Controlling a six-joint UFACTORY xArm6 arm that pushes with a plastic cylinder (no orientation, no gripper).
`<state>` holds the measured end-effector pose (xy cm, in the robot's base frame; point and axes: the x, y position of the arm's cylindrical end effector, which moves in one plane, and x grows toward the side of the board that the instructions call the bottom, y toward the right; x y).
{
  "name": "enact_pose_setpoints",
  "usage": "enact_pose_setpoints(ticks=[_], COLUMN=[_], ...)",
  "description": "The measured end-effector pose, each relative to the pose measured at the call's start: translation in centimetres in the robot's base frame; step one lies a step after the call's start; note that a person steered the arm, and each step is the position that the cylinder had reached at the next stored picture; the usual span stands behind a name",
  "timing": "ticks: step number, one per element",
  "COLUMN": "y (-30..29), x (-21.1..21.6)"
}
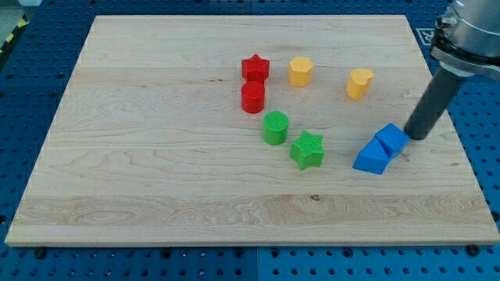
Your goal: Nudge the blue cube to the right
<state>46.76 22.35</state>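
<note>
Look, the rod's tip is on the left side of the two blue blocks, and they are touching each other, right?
Not quite. The camera view shows my tip on the right side of the blue plastic cube, not the left. The cube does touch the other blue plastic block on the wooden board.

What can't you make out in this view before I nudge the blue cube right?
- My tip: its end sits at the blue cube's right side; whether they touch is unclear.
- Blue cube against the other blue block: same colour, so their meeting edge is hard to trace, and the second block's shape is uncertain.
- The arm: cut off by the view's top right corner.
</note>
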Motion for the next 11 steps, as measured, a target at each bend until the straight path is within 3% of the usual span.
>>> enact_pose_setpoints(ticks=[2,6,11], y=[-5.8,-11.2,-9.2], x=[-1.0,-0.8,1.4])
